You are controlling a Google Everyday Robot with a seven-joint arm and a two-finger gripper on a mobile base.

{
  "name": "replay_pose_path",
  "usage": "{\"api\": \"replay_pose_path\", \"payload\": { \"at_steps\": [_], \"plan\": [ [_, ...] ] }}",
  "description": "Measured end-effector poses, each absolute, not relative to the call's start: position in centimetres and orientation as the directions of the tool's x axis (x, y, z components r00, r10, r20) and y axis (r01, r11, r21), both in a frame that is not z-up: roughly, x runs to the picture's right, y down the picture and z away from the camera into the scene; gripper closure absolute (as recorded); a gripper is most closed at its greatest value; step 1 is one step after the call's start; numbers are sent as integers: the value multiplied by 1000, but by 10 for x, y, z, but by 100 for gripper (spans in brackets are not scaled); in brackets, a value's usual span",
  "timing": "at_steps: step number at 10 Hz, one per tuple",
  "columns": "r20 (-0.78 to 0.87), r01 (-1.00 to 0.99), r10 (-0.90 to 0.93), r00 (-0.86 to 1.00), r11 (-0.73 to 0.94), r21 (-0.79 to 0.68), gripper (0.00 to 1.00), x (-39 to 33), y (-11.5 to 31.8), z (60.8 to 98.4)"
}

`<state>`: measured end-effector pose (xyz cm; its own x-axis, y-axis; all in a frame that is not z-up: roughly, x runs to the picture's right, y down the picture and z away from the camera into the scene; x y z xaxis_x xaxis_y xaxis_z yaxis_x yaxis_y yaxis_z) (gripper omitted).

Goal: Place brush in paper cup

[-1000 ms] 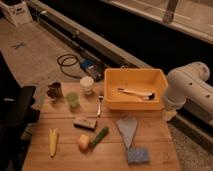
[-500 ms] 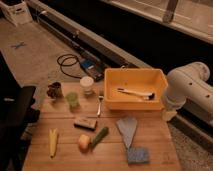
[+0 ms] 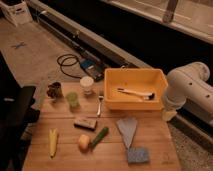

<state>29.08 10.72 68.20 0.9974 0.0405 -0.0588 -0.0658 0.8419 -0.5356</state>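
1 high view, angled down over table

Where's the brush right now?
In the camera view, the brush lies inside the yellow bin at the table's back right, just right of the fork; the gripper sits off the bin's right side.

A fork lies just left of the yellow bin.

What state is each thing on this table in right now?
Pale-handled brush: lying flat inside the yellow plastic bin.
White paper cup: upright, without the brush.
Metal fork: lying flat on the wooden table.
Robot's gripper: well above the table, off the bin's right side, apart from the brush.
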Motion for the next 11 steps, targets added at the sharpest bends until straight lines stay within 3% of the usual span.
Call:
{"api": "replay_pose_path", "payload": {
  "at_steps": [8,11],
  "plan": [
    [-64,-67,39,997,845,-531,35,291,106,682],
    [-82,-83,50,995,878,-472,35,292,66,681]
  ]
}}
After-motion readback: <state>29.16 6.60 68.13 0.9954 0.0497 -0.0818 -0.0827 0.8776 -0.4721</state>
